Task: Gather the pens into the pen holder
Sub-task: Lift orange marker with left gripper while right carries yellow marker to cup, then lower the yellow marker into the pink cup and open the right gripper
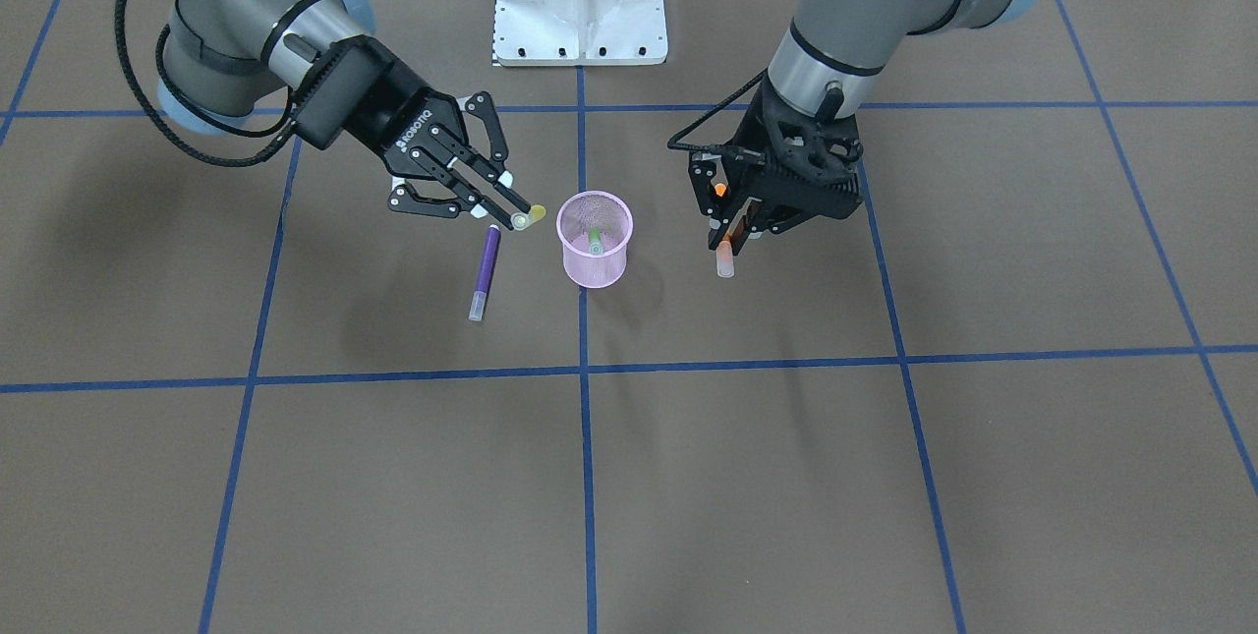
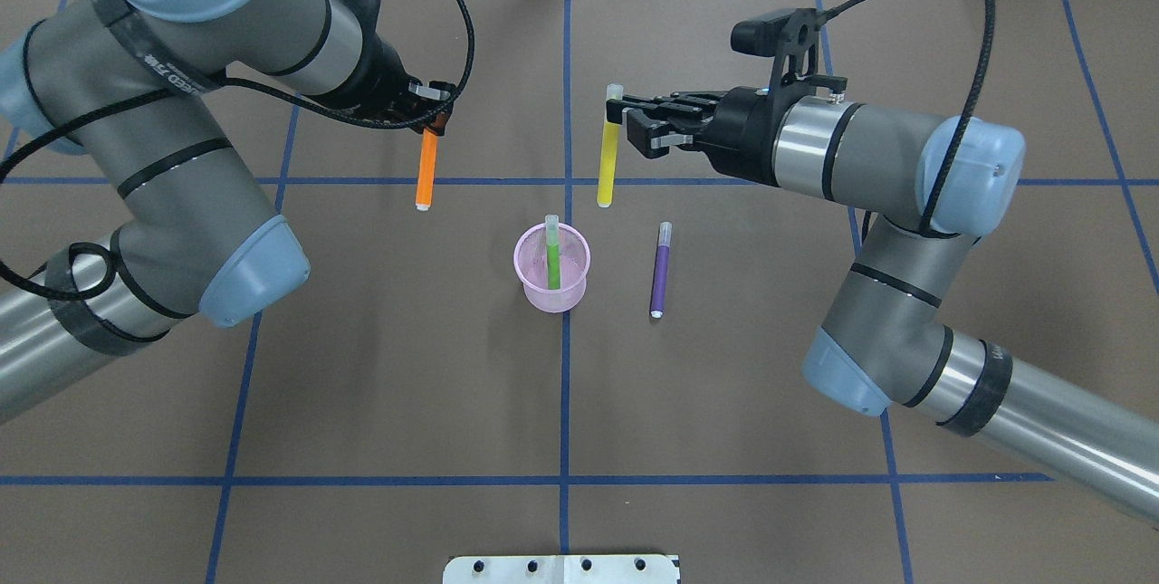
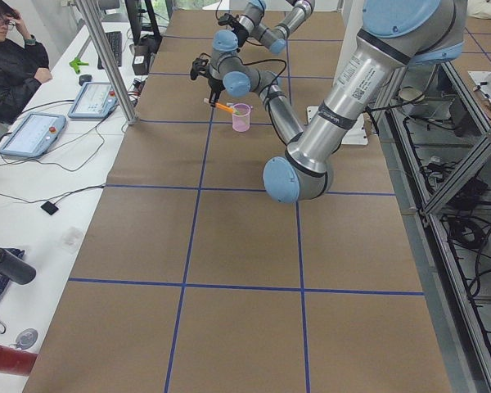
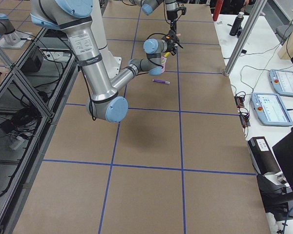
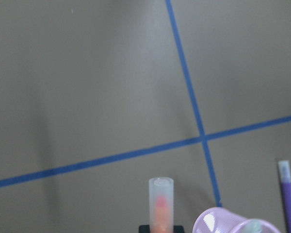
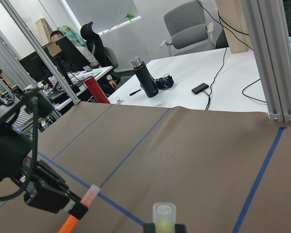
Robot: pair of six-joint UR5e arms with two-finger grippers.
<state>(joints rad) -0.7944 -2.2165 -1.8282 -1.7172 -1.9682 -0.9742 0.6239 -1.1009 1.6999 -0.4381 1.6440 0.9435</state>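
The pink mesh pen holder stands at the table's middle with the green pen upright in it. The purple pen lies on the table just to the holder's right. My left gripper is shut on the orange pen and holds it in the air, beyond and left of the holder. My right gripper is shut on the yellow pen and holds it raised, beyond the holder. In the front view the holder sits between my right gripper and my left gripper.
The white robot base plate is at the robot's side of the table. Blue tape lines cross the brown tabletop. A metal post and operators' desks stand past the table's far edge.
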